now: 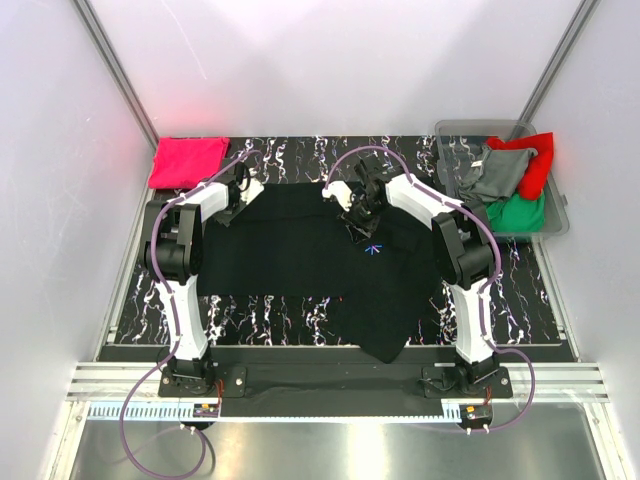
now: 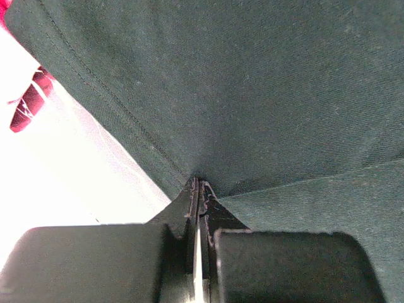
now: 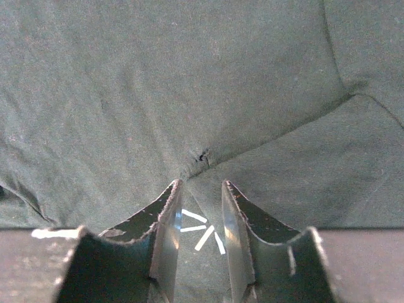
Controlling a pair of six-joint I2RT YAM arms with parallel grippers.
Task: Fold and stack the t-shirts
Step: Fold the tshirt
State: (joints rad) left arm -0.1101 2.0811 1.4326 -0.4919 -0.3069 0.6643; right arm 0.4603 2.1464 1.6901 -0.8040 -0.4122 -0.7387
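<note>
Left gripper (image 2: 199, 189): jaws together, clamped on black t-shirt (image 1: 290, 250) hem. Right gripper (image 3: 201, 189): jaws apart above the cloth, holding nothing. Risk: a one-sided pull could bunch the spread shirt. Count: one black, centre; one pink-red t-shirt (image 1: 187, 160), 10 o'clock; bin (image 1: 455, 128) at 2 o'clock, one each red t-shirt (image 1: 538, 160), grey t-shirt (image 1: 497, 175), green t-shirt (image 1: 525, 212).

We saw a black tabletop (image 1: 300, 310) veined with white like marble, closed in by plain white walls (image 1: 330, 60) with grey metal corner posts (image 1: 115, 65). A clear plastic bin (image 1: 470, 126) sat at its far right corner. Along the near edge ran pale aluminium rails (image 1: 110, 378), and beyond them a brushed steel sheet (image 1: 330, 445).
</note>
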